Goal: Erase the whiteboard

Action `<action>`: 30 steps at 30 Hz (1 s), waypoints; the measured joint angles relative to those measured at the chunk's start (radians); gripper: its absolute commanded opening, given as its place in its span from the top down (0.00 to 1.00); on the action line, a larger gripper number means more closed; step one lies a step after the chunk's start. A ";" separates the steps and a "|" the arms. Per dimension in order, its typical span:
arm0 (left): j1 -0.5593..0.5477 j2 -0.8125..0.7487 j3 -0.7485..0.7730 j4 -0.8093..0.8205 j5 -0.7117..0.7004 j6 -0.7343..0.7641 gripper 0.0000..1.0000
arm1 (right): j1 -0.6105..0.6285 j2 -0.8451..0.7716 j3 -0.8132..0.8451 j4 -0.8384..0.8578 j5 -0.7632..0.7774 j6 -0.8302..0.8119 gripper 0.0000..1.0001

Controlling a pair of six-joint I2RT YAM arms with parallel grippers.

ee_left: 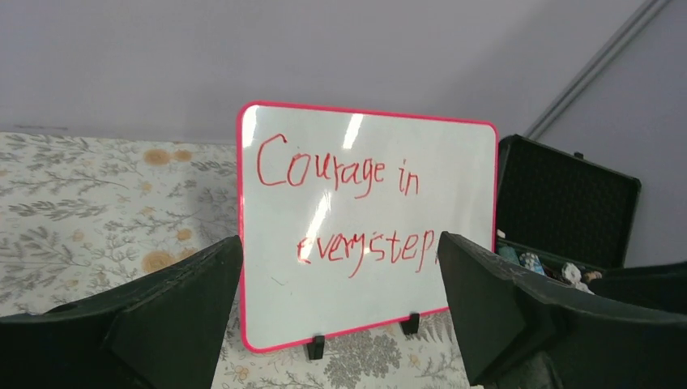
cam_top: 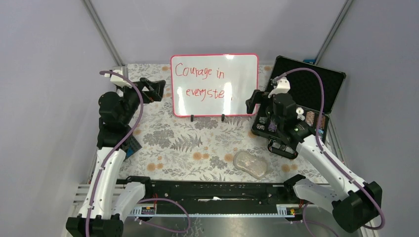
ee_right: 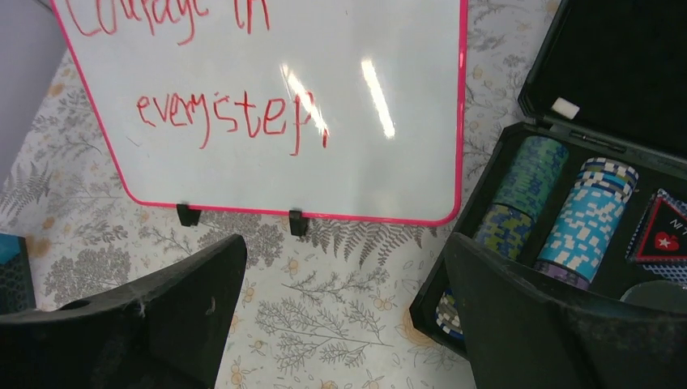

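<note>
Two grippers: left gripper (cam_top: 159, 90), right gripper (cam_top: 253, 102). One whiteboard (cam_top: 215, 85) between them, on two black feet (cam_top: 192, 117). One open case (cam_top: 316, 86) beside the right gripper; one pad (cam_top: 252, 164) in front of it.

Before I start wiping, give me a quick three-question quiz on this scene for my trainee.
1. True or false: the whiteboard is wiped clean.
2. Where is the pale pad? A. leaning on the whiteboard; B. flat on the table, in front of the whiteboard, nearer the right arm; C. on top of the whiteboard.
3. Fill in: the left end effector and right end effector both stand ____, holding nothing.

Key: 1 false, red writing remains; 2 B; 3 open.
</note>
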 measured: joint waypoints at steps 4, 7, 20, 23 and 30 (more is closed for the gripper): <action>-0.003 0.038 -0.011 0.013 0.067 -0.004 0.01 | 0.000 0.086 0.042 -0.055 -0.004 0.024 0.01; -0.011 0.070 -0.018 0.012 0.111 -0.008 0.01 | 0.000 0.161 0.068 -0.107 -0.057 0.009 0.01; -0.021 0.090 -0.023 0.011 0.141 -0.016 0.01 | 0.153 0.425 0.163 -0.348 -0.092 -0.014 0.01; -0.021 0.090 -0.023 0.011 0.142 -0.016 0.01 | 0.156 0.420 0.153 -0.353 -0.093 0.001 0.01; -0.024 0.090 -0.023 0.006 0.141 -0.020 0.01 | 0.159 0.375 0.078 -0.410 -0.239 0.023 0.01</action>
